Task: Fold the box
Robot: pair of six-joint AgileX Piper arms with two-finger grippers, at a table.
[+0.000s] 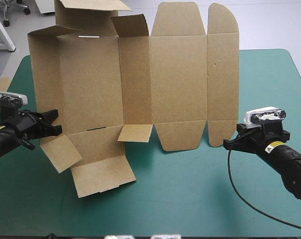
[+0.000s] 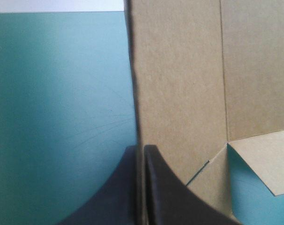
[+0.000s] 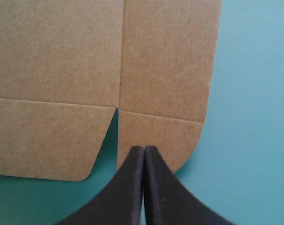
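High view: the box [image 1: 140,84] is held up on end over the table [image 1: 190,199], its left wall raised and pinched in my left gripper [image 1: 54,123], while my right gripper [image 1: 229,143], closed and empty, sits at its near-right corner, so I judge most folds remain.

The brown box [image 1: 135,84] is held up on end, opened out as a cut sheet across the middle of the table [image 1: 200,199], its far flaps raised up off the table. Its lid panel [image 1: 179,79] and rounded end strip are standing raised toward the table's right side. Its left wall [image 1: 43,79] is standing raised, seemingly near upright, toward the table's left edge, and small flaps are splaying toward the near edge.
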